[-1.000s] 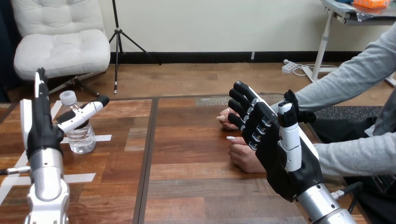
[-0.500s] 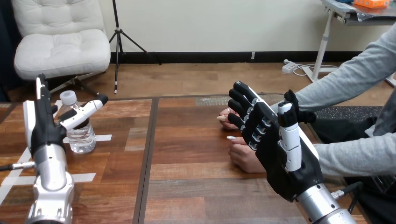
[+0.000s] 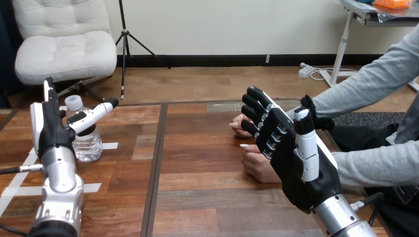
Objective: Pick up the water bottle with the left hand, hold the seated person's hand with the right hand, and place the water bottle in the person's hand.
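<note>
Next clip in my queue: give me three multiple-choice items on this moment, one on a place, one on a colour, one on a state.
1. Where is the water bottle?
A. Lying on its side at the table's middle.
B. Standing upright on the table at the view's left, beside the left hand.
C. Lifted off the table in the left hand.

2. What colour is the bottle's cap?
A. White.
B. Red.
C. Blue.

3. How is the right hand?
A. Curled round the bottle.
B. Shut in a fist on the table.
C. Open, fingers fairly straight, holding nothing.

Answers:
1 B: the bottle stands on the wood, with the left hand's thumb crossing in front of it.
2 A: the cap on top is plainly white.
3 C: its fingers spread upward at the view's right, far from the bottle.
</note>
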`<state>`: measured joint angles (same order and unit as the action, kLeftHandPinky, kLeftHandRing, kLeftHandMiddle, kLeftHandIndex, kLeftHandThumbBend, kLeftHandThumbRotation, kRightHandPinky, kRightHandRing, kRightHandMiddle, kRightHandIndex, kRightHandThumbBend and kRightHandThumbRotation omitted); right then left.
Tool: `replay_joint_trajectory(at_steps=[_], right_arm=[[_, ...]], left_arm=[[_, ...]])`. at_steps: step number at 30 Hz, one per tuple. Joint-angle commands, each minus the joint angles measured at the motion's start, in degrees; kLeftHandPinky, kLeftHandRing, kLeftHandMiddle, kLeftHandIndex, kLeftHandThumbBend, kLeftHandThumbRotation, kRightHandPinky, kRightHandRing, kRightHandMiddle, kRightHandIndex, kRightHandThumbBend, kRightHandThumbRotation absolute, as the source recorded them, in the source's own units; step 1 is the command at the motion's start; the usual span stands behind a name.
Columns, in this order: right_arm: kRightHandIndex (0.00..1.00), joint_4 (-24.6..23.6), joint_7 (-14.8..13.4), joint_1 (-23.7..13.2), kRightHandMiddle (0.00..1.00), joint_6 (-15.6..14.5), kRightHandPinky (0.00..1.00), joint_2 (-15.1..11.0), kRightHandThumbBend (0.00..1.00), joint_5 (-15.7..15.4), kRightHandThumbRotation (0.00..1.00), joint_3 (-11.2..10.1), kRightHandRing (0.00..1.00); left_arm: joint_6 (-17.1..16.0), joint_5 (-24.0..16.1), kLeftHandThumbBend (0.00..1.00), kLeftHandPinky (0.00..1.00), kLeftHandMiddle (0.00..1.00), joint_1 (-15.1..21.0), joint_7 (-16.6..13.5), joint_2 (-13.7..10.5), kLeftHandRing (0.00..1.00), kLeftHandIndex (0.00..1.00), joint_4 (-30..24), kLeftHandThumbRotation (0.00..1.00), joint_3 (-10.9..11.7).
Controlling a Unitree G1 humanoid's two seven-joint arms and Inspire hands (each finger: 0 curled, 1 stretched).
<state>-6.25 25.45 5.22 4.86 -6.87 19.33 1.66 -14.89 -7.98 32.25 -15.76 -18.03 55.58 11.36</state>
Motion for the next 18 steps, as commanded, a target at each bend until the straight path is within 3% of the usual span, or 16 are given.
replay_joint_trajectory(at_steps=[1,18], right_arm=[[0.95,-1.81,0.34,-2.27,0.98,0.53,1.00,0.20,0.82,0.46,1.00,-0.22,1.00],[0.96,-1.73,0.52,-2.22,0.98,0.66,1.00,0.23,0.82,0.59,1.00,-0.25,1.00]], left_arm=[[-1.09,-0.88,1.00,0.91,1.00,5.95,-1.26,-1.67,0.99,1.00,2.62,0.27,-1.28],[-2.30,-1.54,1.00,0.88,1.00,8.66,-4.52,-2.29,0.98,1.00,7.25,0.27,-3.07]])
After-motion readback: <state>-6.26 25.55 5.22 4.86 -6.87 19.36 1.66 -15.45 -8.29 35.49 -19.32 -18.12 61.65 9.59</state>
